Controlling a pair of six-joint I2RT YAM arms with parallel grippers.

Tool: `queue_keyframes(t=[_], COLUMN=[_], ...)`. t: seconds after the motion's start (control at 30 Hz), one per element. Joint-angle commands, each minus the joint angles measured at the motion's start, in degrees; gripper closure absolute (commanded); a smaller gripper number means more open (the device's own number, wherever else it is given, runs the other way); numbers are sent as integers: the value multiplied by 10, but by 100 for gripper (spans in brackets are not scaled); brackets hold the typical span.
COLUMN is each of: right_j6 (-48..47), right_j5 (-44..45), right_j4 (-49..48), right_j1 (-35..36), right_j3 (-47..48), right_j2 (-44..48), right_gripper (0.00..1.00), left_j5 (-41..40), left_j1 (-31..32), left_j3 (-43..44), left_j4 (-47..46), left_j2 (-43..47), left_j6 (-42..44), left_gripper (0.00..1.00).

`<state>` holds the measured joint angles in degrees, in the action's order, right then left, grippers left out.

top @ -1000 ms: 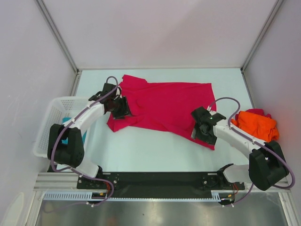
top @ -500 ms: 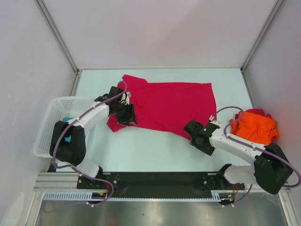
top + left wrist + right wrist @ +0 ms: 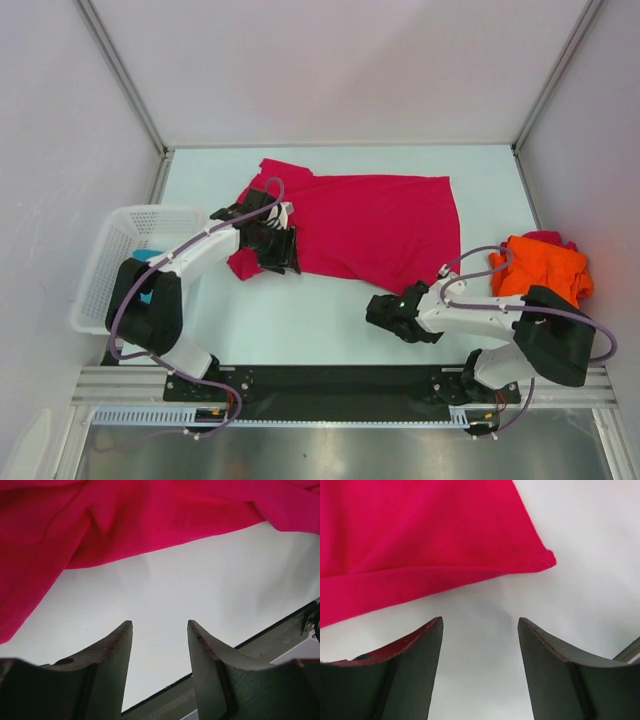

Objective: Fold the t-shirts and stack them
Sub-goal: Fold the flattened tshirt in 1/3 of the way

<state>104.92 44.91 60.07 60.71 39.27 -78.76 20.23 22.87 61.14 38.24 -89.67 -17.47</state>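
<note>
The crimson-pink t-shirt (image 3: 365,225) lies spread on the table, its left side bunched. My left gripper (image 3: 284,262) stands open at that bunched near-left edge with nothing between its fingers; in the left wrist view the crimson cloth (image 3: 100,525) lies beyond the fingertips (image 3: 125,630). My right gripper (image 3: 377,312) is open and empty on bare table just short of the shirt's near hem, whose corner (image 3: 545,560) shows ahead of it. The orange t-shirt (image 3: 545,268) sits crumpled at the right. A bit of teal t-shirt (image 3: 146,257) shows in the basket.
A white mesh basket (image 3: 108,245) stands at the left edge, partly behind my left arm. The black rail (image 3: 330,380) runs along the near edge. Walls close in the table at the back and both sides.
My right gripper has pulled back off the shirt's near right corner, toward the near edge, its jaws narrowing a little. My left gripper has slid toward the near edge and a little rightward along the bunched left edge.
</note>
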Motion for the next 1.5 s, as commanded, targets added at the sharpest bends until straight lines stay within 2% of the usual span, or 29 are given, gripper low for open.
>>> queue_keyframes(t=[0.0,0.07,0.2,0.33,0.47,0.87,1.2,1.47], right_j6=[131,136,94,14,-18,-11,6,11], right_j5=[115,111,106,92,80,61,50,34], right_j4=[55,49,-1,-56,-87,-65,-24,-28], right_j1=[13,-2,-35,-92,-128,-117,-112,-112], right_j3=[24,20,-1,-24,-40,-46,-46,-49], right_j2=[-33,-36,-11,22,48,77,99,73], right_gripper=[30,27,27,27,27,35,29,29], left_j5=[17,17,16,17,17,21,22,22], left_j1=[6,9,15,16,16,16,16,16], left_j3=[-9,-11,-14,-16,-16,-21,-27,-30], left_j4=[-12,-13,-14,-14,-15,-19,-20,-22], left_j2=[29,31,38,42,45,49,54,54], left_j6=[19,22,23,23,23,23,22,24], left_gripper=[47,47,47,47,47,47,47,47])
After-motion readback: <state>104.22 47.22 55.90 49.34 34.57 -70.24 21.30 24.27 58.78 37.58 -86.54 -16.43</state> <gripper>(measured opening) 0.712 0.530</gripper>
